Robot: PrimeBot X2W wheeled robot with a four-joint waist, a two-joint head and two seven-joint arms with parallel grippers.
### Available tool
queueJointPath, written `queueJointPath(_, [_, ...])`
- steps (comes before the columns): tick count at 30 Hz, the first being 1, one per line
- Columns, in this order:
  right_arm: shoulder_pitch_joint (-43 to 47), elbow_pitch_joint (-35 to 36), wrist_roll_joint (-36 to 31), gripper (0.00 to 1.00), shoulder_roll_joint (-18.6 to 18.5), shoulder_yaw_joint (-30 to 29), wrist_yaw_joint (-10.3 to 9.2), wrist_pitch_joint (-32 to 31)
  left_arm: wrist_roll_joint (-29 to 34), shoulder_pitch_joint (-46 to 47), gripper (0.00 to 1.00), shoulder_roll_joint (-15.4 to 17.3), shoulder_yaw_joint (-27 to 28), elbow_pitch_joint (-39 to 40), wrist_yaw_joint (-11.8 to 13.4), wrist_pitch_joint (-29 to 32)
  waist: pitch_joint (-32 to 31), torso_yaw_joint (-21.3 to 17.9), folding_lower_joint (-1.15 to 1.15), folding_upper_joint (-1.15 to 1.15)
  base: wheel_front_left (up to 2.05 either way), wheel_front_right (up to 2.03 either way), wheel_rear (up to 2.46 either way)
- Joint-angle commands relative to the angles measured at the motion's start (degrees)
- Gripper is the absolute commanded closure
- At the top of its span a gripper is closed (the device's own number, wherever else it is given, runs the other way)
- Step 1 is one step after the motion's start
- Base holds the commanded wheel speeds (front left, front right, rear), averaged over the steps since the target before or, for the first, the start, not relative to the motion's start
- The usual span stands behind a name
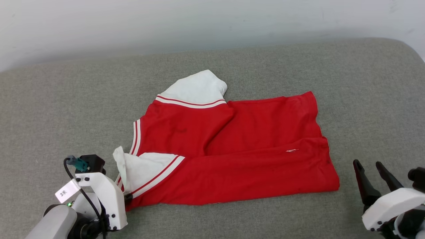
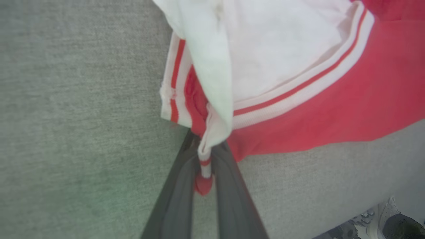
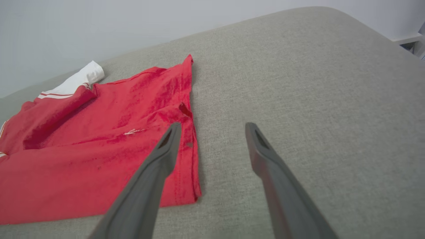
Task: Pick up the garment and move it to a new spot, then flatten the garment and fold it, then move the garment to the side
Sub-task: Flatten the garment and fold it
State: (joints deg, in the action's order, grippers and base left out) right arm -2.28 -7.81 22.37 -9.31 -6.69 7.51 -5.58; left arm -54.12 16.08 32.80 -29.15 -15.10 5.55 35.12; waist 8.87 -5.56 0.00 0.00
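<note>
The garment, a red jersey with white sleeves and red-white striped trim, lies partly folded in the middle of the grey cushion. My left gripper is shut on the garment's near left corner, with a pinch of striped trim and red cloth between its dark fingers. In the head view the left gripper sits at the garment's lower left edge. My right gripper is open at the lower right, just off the garment's right hem, with nothing between its fingers.
A pale wall runs behind the cushion. The cushion's rounded right corner drops away at the far right. Shoes on the floor show past the cushion's near edge in the left wrist view.
</note>
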Motion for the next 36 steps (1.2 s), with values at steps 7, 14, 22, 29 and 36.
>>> queueJointPath(7, [-2.94, -0.93, 3.28, 0.0, -4.63, 1.39, -0.05, -15.48, 1.3, -0.69, 1.0, 0.7, 0.58, 4.0, 0.8, -2.29, -0.79, 1.03, 0.0, 0.0, 0.0, 0.0, 0.0])
queueJointPath(14, [-6.09, -2.35, 5.85, 0.0, -7.46, 6.36, -0.06, -27.12, 2.53, -0.71, 1.0, 1.35, 0.57, 8.52, 2.05, -3.06, 0.51, 2.59, 0.0, 0.0, 0.0, 0.0, 0.0])
queueJointPath(22, [-9.51, -9.13, 7.59, 0.0, -7.47, 12.6, -0.05, -31.61, 2.89, -0.34, 1.0, 0.86, 0.54, 10.74, 2.8, -3.73, 3.19, 3.59, 0.0, 0.0, 0.0, 0.0, 0.0])
queueJointPath(29, [-9.65, -14.11, 10.06, 1.0, -7.35, 16.82, -0.02, -33.34, 2.71, -1.78, 1.0, 0.79, 0.88, 9.98, 2.44, -5.43, 3.22, 3.49, 0.0, 0.0, 0.0, 0.0, 0.0])
queueJointPath(36, [-10.76, -12.52, 10.59, 1.0, -11.11, 16.89, -0.08, -30.67, 3.19, -3.92, 1.0, 1.29, 0.97, 10.91, 3.06, -7.45, -0.22, 3.41, 0.0, 0.0, 0.0, 0.0, 0.0])
